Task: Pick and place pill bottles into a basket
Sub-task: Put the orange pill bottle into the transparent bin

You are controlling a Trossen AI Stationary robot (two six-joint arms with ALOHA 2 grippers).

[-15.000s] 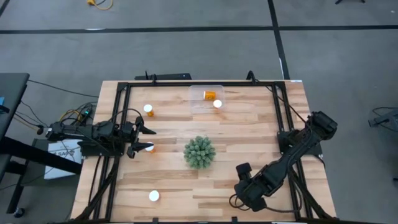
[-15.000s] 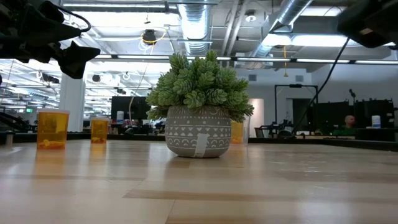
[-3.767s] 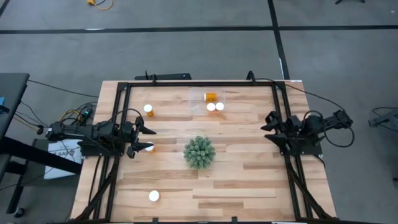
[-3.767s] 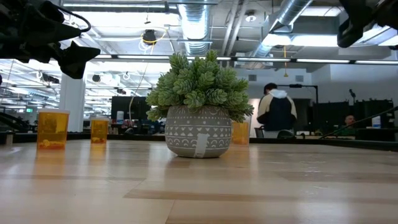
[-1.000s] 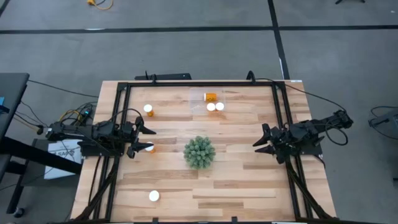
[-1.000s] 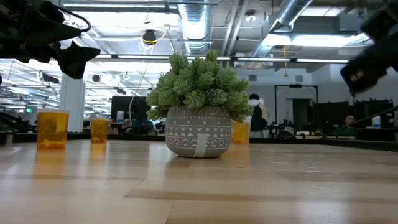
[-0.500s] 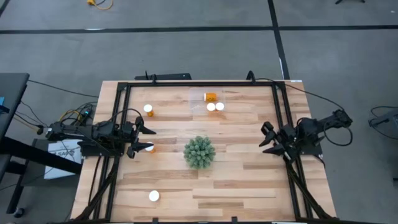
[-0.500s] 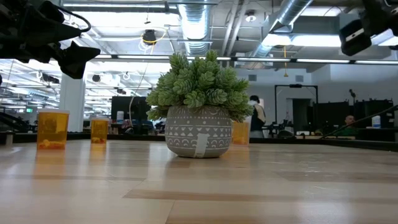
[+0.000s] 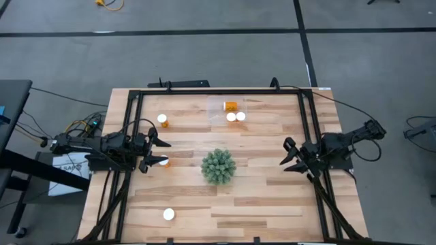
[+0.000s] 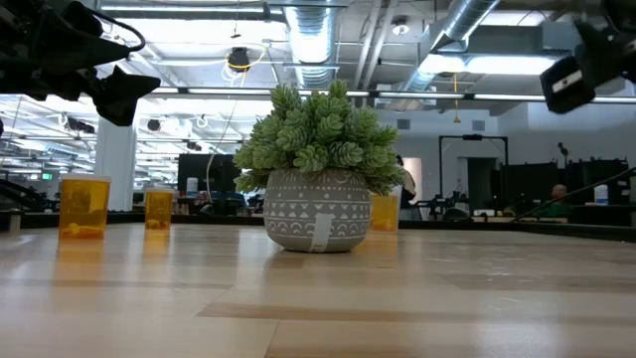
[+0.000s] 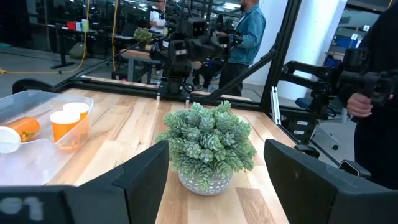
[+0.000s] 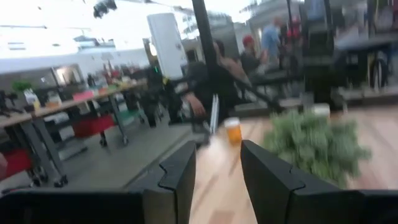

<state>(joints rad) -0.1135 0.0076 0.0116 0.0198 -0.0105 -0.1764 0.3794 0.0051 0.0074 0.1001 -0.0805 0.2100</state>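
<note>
Three orange pill bottles sit in the clear basket (image 9: 227,109) at the table's far edge: one lies on its side (image 9: 231,106) and two stand (image 9: 236,117). Three more stand on the table: far left (image 9: 163,120), mid left (image 9: 163,162) and near left (image 9: 168,214). My left gripper (image 9: 161,152) is open, raised over the mid-left bottle and touching nothing. It also shows in the low view (image 10: 109,89). My right gripper (image 9: 287,156) is mostly shut and empty, raised near the table's right edge. The left wrist view shows the basket (image 11: 37,149).
A spiky green plant in a grey pot (image 9: 218,166) stands at the table's middle, between the two grippers. A black frame (image 9: 218,92) runs round the table's edges. People and desks show in the room beyond.
My right gripper has moved back toward the table's right edge and up. It has partly closed. The basket now holds one more standing bottle.
</note>
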